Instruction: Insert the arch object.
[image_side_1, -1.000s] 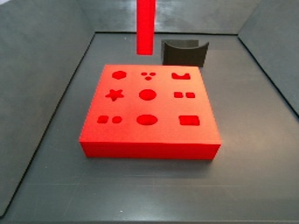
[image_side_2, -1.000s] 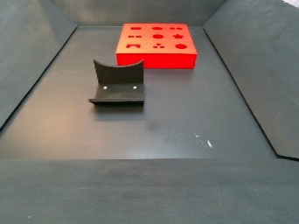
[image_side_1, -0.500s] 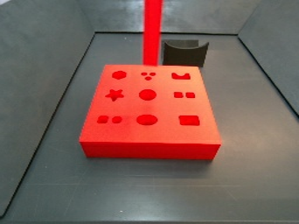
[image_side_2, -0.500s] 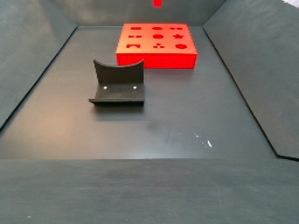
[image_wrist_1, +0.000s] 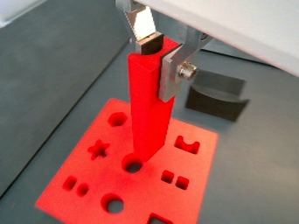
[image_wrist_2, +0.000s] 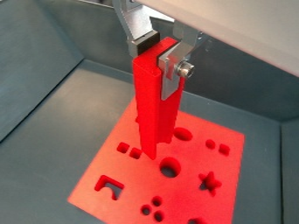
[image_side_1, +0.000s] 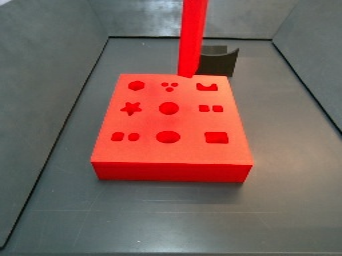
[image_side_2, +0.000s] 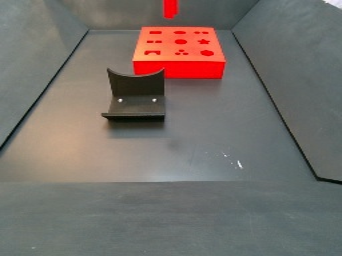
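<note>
Red arch piece (image_wrist_1: 149, 109), a long bar, hangs upright, pinched by the end effector (image_wrist_1: 163, 54) above the red slotted block (image_side_1: 170, 125), presumably for vertical insertion.

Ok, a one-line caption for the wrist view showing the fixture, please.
Gripper holds the long red piece upright above the red block, fixture behind.

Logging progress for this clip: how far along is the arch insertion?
Done: the gripper is shut on the long red piece. In hand: in both wrist views the piece hangs upright above the red board. Left: its lower end is not in any cutout yet, and the arch hole is open.
</note>
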